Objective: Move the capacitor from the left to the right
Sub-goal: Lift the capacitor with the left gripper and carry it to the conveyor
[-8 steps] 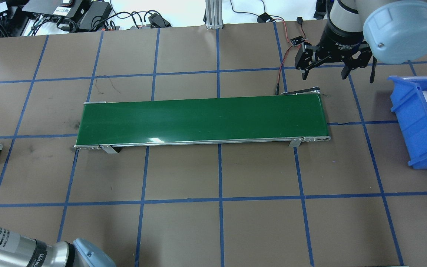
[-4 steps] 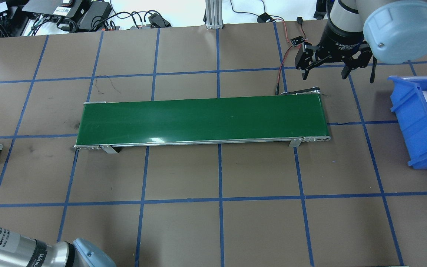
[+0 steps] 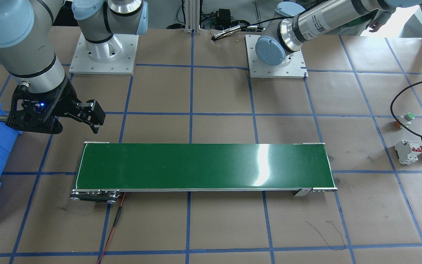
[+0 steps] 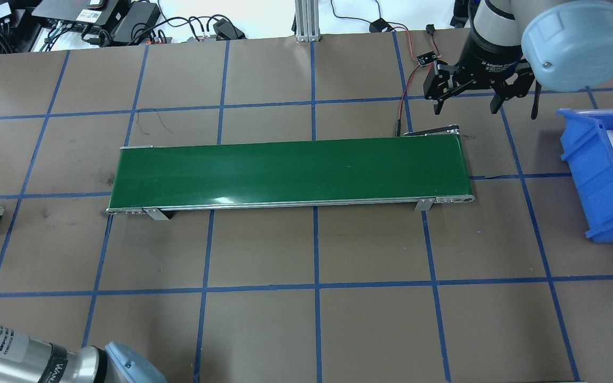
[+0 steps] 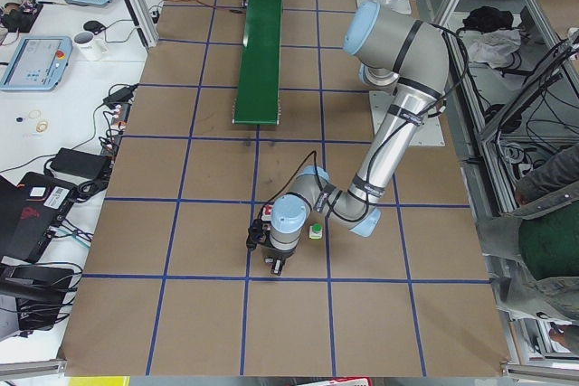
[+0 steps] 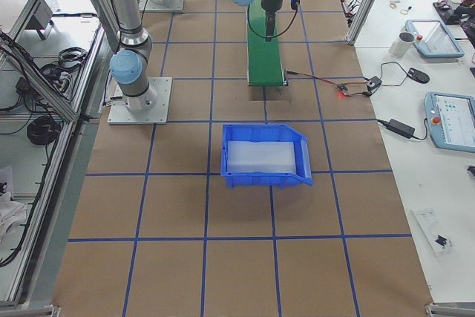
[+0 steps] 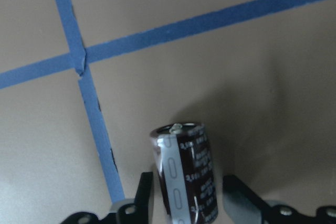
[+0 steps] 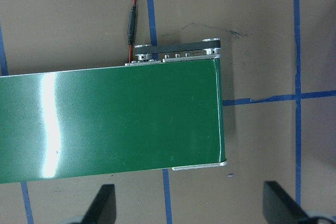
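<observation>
Capacitor [image 7: 185,174] sits on the table [image 7: 247,77] at its left end. Its long axis runs nearly 12-to-6 in the left wrist view, between the left gripper's [image 7: 190,192] spread fingers, seemingly unclamped. The right gripper [image 4: 471,103] hangs open, well apart.

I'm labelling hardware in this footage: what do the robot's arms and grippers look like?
Left arm: silver tube, pale blue joint cap, white printed label. Right arm: grey housing, pale blue cap. Right gripper: black, two angular fingers, white lettering on its body. Left gripper: black fingers.

Glossy green belt [image 3: 203,167] — matt brown paper table [image 3: 225,220] — shiny-sleeved capacitor [image 7: 186,174].
</observation>
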